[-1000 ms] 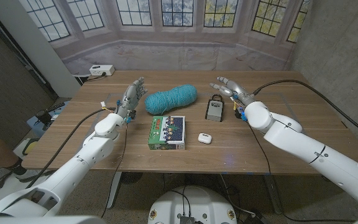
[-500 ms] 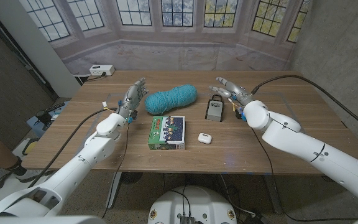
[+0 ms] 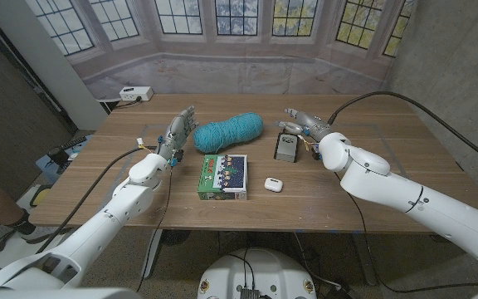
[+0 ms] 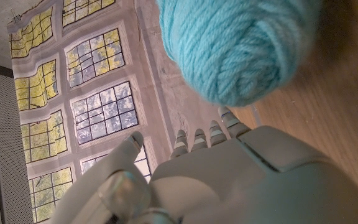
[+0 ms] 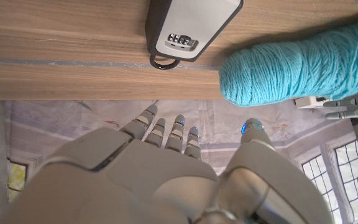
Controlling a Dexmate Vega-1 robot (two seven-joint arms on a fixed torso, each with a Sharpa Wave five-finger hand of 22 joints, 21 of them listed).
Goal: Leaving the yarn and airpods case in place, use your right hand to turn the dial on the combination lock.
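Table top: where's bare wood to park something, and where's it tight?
Free: the near strip in front of the box and earbud case, and the table's right end past the right hand. Tight: the middle, where yarn, lock, box and case cluster between both hands.

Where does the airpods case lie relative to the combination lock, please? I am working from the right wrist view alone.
Observer: In the head view the airpods case lies on the table nearer the robot than the combination lock, slightly to its left and apart from it.
Operator: Thank you. Does anything else lie close to the case?
Observer: Yes, a green box lies to the case's left, on the near side of the yarn.
Operator: And what is the left hand doing?
Observer: The left hand is raised by the yarn's left end, fingers apart, holding nothing.
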